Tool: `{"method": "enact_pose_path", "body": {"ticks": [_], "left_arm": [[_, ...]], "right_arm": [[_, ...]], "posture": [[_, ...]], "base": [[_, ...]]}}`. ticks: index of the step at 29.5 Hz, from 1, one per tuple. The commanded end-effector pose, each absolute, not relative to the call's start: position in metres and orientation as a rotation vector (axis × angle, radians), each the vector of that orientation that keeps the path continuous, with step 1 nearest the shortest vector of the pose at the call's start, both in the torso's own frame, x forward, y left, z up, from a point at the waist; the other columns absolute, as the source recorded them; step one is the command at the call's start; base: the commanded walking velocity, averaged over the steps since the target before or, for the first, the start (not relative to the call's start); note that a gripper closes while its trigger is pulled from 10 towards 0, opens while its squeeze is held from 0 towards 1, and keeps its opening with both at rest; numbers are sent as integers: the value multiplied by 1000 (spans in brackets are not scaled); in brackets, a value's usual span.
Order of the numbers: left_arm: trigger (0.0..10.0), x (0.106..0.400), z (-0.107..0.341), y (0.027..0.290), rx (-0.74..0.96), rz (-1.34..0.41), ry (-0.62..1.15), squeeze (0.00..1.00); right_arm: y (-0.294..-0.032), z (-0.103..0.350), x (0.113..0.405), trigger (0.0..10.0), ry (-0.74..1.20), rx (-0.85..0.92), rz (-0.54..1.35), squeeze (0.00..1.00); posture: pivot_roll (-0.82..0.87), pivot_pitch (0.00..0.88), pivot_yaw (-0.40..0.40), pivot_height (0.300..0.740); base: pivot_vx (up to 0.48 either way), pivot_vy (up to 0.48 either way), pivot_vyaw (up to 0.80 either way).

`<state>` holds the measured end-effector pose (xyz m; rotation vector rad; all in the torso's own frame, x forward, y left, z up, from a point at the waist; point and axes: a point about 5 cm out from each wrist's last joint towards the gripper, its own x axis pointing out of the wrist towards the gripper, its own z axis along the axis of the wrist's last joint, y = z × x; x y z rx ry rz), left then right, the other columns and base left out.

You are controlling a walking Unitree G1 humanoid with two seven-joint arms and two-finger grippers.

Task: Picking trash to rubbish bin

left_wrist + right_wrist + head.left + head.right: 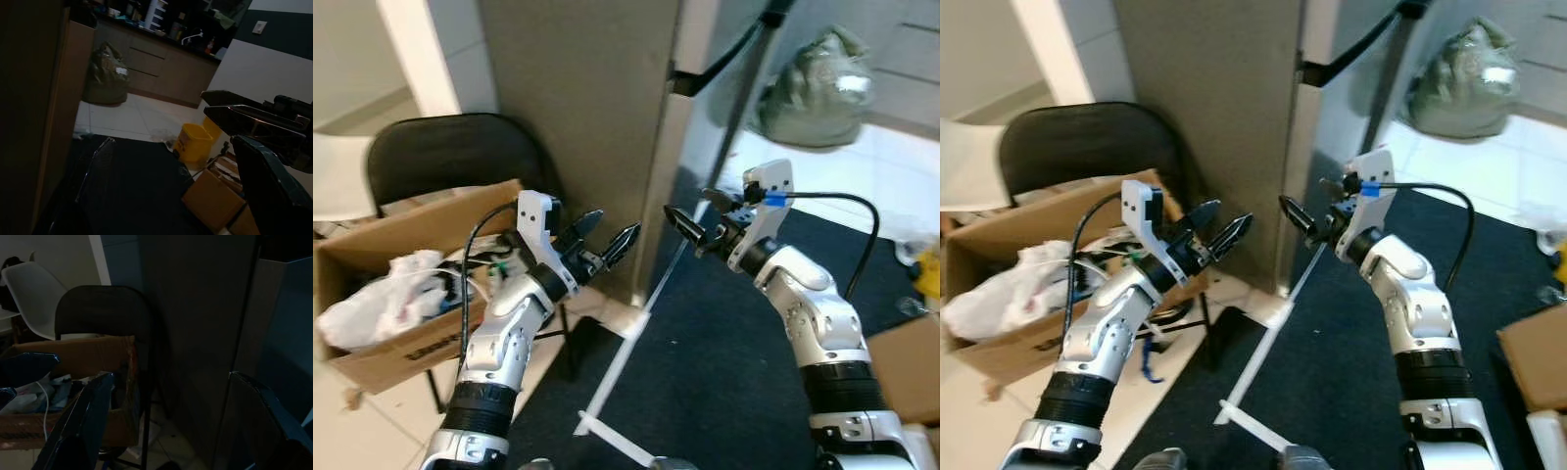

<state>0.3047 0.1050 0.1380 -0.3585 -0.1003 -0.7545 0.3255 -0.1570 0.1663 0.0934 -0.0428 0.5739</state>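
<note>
While both arms are raised in front of the chest, nothing is held in either.

Left gripper (607, 247): up at chest height, fingers parted and empty, tips aimed toward the grey pillar (578, 117); probably just carried there while the robot looks around.

Right gripper (693, 227): level with the left, pointing inward toward it, fingers spread apart, empty. The two sets of tips are near each other but not touching.

Trash: a cardboard box (406, 284) beside the left arm holds crumpled white plastic (382, 294) and loose cables. It sits on a black folding chair (450, 157), likely set there to stay off the floor. Whether this box is the bin or the trash itself, cannot tell.

Other candidates: a stuffed green bag (818, 88) on the pale tiles beyond the dark mat (724, 372); a yellow bucket (193, 144) and a second box (212, 198) in the left wrist view.

Stage, as judged: search or approach; no pick begun.

Next move needs: turning toward the white plastic and lowering the left gripper into the box without snagging cables.
</note>
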Motion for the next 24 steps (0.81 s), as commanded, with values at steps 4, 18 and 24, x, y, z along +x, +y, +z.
{"method": "enact_pose_path", "body": {"ticks": [4, 18, 24], "left_arm": [[10000, 306, 136, 106, -355, -731, -84, 0], [10000, 311, 137, 107, -309, -692, -99, 0], [10000, 317, 134, 111, -236, -618, -99, 0]], "right_arm": [[-154, 166, 326, 10000, -36, 92, 577, 0], [-156, 164, 328, 10000, -33, 118, 557, 0], [-169, 156, 338, 10000, -16, 83, 444, 0]], "posture": [[-28, 0, -62, 740], [-37, 0, -51, 740], [-32, 0, -51, 740]], "base": [[0, 0, 0], [0, 0, 0], [0, 0, 0]]}}
